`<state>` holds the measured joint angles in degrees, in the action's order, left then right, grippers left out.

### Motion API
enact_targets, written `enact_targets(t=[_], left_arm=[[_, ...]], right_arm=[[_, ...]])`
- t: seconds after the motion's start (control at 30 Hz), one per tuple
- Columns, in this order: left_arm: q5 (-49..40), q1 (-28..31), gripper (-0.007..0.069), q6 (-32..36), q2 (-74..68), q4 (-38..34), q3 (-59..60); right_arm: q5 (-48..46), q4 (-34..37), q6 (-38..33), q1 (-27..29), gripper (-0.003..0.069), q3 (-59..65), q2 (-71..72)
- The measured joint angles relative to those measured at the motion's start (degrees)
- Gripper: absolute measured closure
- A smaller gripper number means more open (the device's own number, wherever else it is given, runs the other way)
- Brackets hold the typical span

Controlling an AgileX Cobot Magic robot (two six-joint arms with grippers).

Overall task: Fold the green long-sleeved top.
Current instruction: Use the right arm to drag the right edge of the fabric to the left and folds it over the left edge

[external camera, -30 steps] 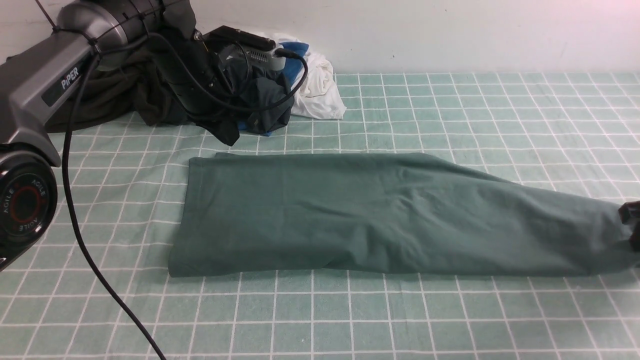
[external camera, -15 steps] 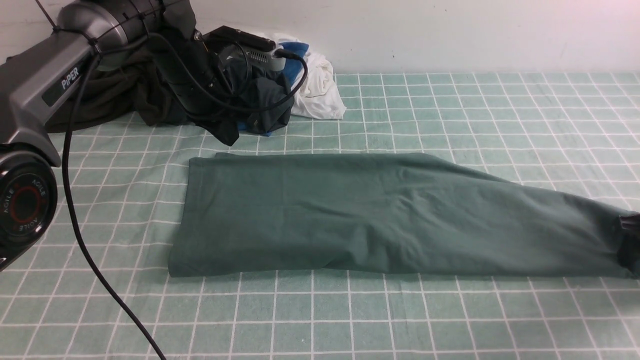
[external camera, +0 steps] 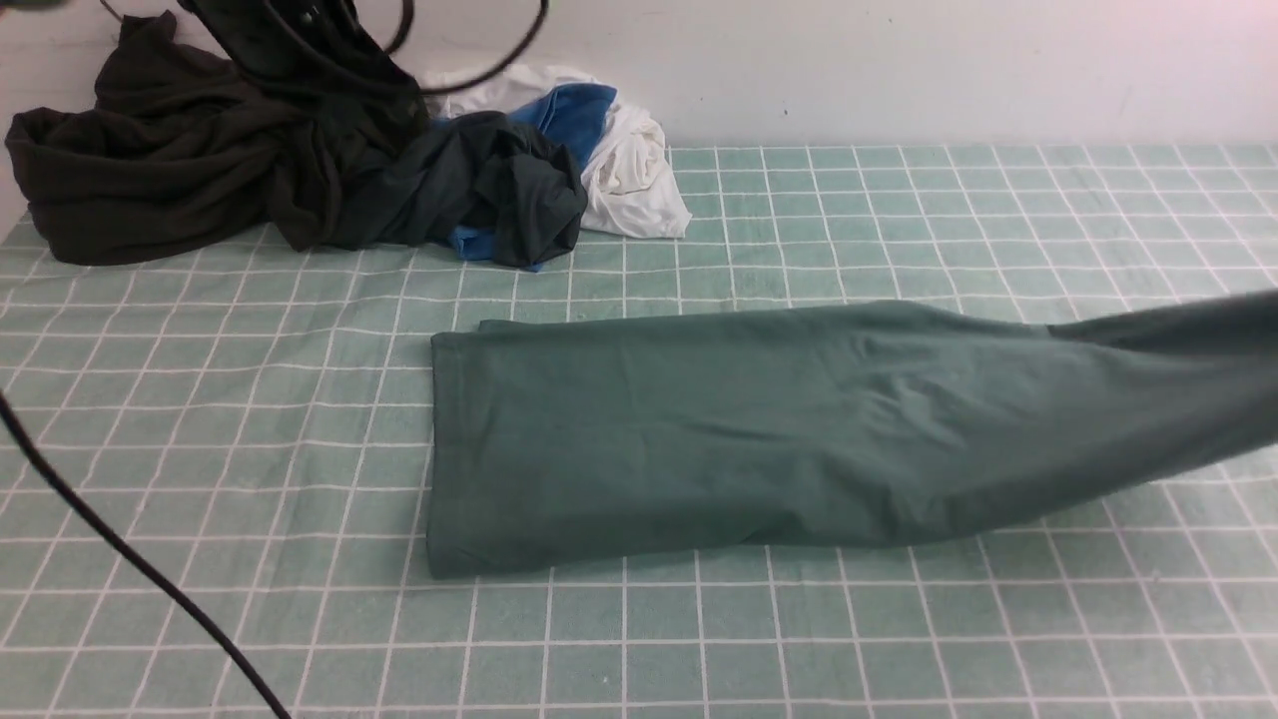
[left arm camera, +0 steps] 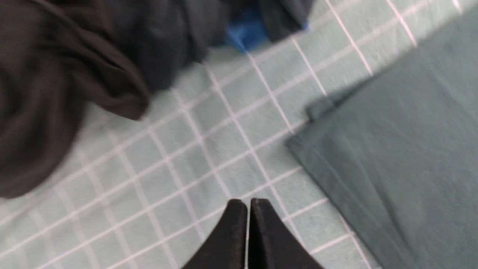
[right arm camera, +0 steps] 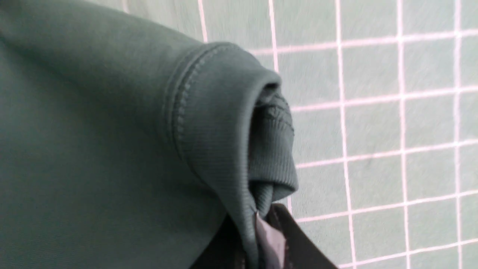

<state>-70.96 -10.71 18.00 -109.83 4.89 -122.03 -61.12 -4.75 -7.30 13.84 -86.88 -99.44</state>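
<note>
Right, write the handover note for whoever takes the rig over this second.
Right gripper: shut on the cuffed end of the green top, lifting it off the table.
Left gripper: shut, empty, beside the top's other end.
Top: stretched across the table as a long strip; the other garments are piled at the far left.
Done: top is in a long band, one end gripped.
Left: probably bring the raised end over toward the left, lay it down, smooth it.
</note>
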Motion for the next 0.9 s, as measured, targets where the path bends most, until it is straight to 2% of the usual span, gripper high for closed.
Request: enact_targets(t=[0.03, 0.07, 0.1, 0.13, 0.17, 0.23, 0.27, 0.37, 0.47, 0.5, 0.63, 0.73, 0.9], left_arm=[[-0.1, 0.0, 0.0628, -0.1, 0.8, 0.2, -0.1], [-0.2, 0.0, 0.0628, -0.3, 4.5, 0.8, -0.2], [-0.4, 0.0, 0.0628, -0.4, 5.3, 0.9, -0.3], [-0.7, 0.0, 0.0628, -0.7, 7.9, 1.6, -0.3], [-0.7, 0.0, 0.0628, -0.7, 8.2, 1.7, -0.3], [-1.2, 0.0, 0.0628, -2.5, 12.6, 3.8, -0.3], [-1.3, 0.0, 0.0628, -3.6, 14.3, 4.8, -0.3], [-1.4, 0.0, 0.0628, -6.1, 17.6, 6.0, -0.3], [-1.5, 0.0, 0.0628, -7.2, 20.6, 6.1, -0.3], [-1.5, 0.0, 0.0628, -7.7, 22.8, 5.6, 0.0], [-1.5, 0.0, 0.0628, -8.1, 29.1, 3.2, 5.0], [-1.5, 0.0, 0.0628, -8.3, 34.0, 2.1, 11.5], [-1.5, 0.0, 0.0628, -10.8, 47.6, 2.2, 30.8]], right_arm=[[-0.3, 0.6, -0.4, -0.8, 0.0631, -0.8, 0.6], [-1.3, 4.0, -2.8, -6.1, 0.0631, -4.5, 3.2], [-1.5, 4.7, -3.4, -6.7, 0.0631, -4.8, 3.4], [-1.7, 8.0, -5.8, -11.6, 0.0631, -7.1, 4.4], [-1.7, 8.4, -6.2, -13.1, 0.0631, -7.7, 4.5], [-0.3, 14.3, -10.3, -23.2, 0.0631, -10.4, 4.3], [1.2, 16.4, -11.4, -27.7, 0.0631, -11.1, 3.4], [6.1, 20.0, -13.2, -36.3, 0.0631, -11.6, 0.3], [10.9, 21.9, -13.5, -41.7, 0.0631, -11.6, -3.2], [14.7, 23.1, -13.6, -45.4, 0.0631, -11.6, -6.4], [24.5, 24.3, -14.1, -51.4, 0.0622, -11.6, -13.9], [28.5, 24.6, -15.8, -53.9, 0.0583, -11.6, -18.1], [29.6, 26.0, -17.8, -55.8, 0.0368, -11.6, -20.3]])
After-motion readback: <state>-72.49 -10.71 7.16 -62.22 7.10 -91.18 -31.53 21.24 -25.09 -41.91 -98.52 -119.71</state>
